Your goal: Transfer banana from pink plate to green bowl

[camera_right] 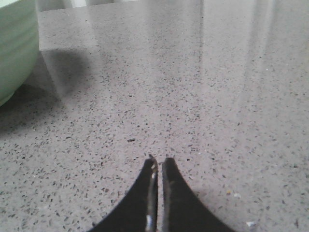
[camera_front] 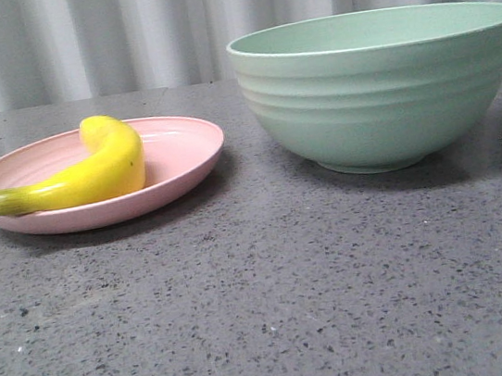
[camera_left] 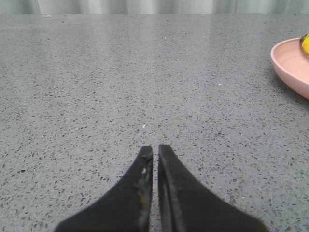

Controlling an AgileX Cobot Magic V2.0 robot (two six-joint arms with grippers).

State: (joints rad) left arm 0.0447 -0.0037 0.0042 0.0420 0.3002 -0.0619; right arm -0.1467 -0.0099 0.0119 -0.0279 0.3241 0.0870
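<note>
The yellow banana (camera_front: 90, 173) lies on the pink plate (camera_front: 185, 150) at the left of the table in the front view, its greenish stem end over the plate's front left rim. The green bowl (camera_front: 377, 86) stands upright at the right. No gripper shows in the front view. In the left wrist view my left gripper (camera_left: 155, 149) is shut and empty low over the bare table; the pink plate's rim (camera_left: 289, 65) and a bit of the banana (camera_left: 305, 43) show at the frame's edge. In the right wrist view my right gripper (camera_right: 160, 160) is shut and empty, apart from the green bowl (camera_right: 17, 46).
The table (camera_front: 274, 287) is grey speckled stone. A pale corrugated wall (camera_front: 117, 34) runs along its far edge behind the plate and the bowl.
</note>
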